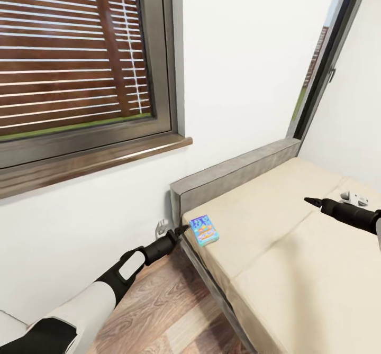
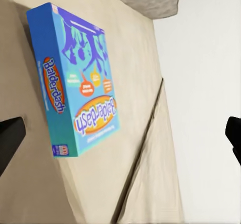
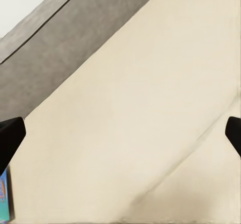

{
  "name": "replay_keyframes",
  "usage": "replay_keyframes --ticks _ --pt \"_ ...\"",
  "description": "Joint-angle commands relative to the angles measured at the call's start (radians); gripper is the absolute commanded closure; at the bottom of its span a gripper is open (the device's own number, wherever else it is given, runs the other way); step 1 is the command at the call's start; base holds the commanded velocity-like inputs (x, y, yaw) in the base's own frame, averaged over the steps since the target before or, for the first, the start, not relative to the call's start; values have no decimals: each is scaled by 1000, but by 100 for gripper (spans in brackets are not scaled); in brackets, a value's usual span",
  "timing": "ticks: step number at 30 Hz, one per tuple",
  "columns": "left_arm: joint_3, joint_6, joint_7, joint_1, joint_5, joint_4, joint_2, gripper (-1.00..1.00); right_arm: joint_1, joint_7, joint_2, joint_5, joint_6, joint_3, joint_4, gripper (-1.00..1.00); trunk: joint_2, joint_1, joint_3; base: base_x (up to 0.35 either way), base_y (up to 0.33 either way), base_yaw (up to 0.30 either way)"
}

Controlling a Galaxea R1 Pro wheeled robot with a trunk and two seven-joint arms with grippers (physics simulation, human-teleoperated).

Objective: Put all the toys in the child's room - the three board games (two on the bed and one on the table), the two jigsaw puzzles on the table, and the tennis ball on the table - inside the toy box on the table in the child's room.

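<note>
Left hand [image 1: 181, 230], fingers spread and empty, nears the flat blue printed board-game box [image 1: 204, 229] lying uncollected on the beige-mattressed bed [image 1: 296, 269]; right hand [image 1: 311, 201] hovers open, empty.

Left arm [image 1: 90, 303]: glossy white shell near the body, black jointed wrist with an oval cut-out behind the slim, tapering black left hand [image 1: 182, 230]. Right hand [image 1: 309, 201]: black, pointed, on a black cylindrical forearm [image 1: 349, 214].

A dark-framed window [image 1: 79, 57] shows a brown slatted fence [image 1: 63, 42]; what may be a wall socket [image 1: 162, 228] sits low.
</note>
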Motion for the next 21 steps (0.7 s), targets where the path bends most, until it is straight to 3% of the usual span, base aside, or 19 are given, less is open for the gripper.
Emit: replay_keyframes --ticks 1,8,21 --pt "-4 6 -1 -1 10 1 1 -100 -1 6 0 4 5 -2 -1 -100 0 0 -1 0 0 -192" --pt "-5 5 -6 2 11 -1 2 -100 0 6 1 3 5 -1 -3 -100 0 0 -1 0 0 -112" --pt "-6 5 -16 6 9 -2 3 -100 32 8 16 1 7 0 -62 -100 0 0 -1 0 0 -27"
